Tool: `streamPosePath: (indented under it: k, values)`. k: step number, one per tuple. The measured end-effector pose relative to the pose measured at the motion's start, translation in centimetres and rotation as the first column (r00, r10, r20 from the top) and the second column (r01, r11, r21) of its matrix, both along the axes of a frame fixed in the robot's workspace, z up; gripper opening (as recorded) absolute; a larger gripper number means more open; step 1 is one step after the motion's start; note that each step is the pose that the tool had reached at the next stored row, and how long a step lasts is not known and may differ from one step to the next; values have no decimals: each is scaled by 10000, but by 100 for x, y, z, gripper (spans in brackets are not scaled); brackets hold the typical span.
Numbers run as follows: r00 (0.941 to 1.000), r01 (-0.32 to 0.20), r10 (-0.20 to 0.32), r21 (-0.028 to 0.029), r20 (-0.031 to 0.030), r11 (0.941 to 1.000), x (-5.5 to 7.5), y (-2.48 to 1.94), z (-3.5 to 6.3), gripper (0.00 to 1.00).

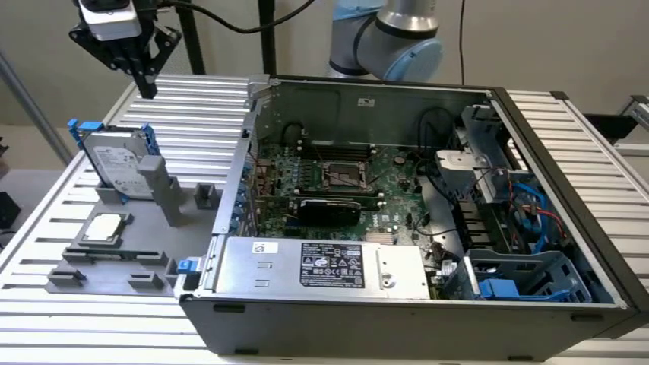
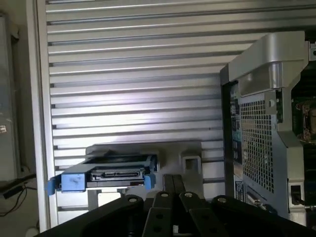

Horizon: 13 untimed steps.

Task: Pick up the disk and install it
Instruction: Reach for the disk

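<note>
I see the bench point(image 1: 193, 106) carrying a fixture plate point(image 1: 147, 239) on the exterior view's left and the computer case point(image 1: 406, 323) just beside it on the right. The disk point(image 1: 115, 163) stands on edge at the plate's far end; a chip point(image 1: 105, 228) lies flat on the plate nearer the camera. My tool point(image 1: 148, 90) hangs above the bench beyond the disk, apart from it. Inside the case the motherboard point(image 1: 335, 171) lies on the floor, the power supply point(image 1: 324, 266) runs along the near wall, and a drive cage point(image 1: 522, 277) sits in the near right corner. The arm point(image 1: 390, 42) rises behind the case.

High exterior and perhaps distant wrist views share the disk point(image 1: 114, 163).
</note>
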State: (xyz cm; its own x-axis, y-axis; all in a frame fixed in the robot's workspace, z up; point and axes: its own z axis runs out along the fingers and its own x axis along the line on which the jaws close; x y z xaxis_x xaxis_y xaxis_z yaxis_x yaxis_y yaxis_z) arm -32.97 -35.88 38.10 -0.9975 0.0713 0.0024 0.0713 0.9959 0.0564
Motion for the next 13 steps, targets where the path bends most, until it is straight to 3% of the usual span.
streamPosePath:
  k: [13]
  values:
    - [9999,1,-1,-18,-154,10000,-592,51,-80,0]
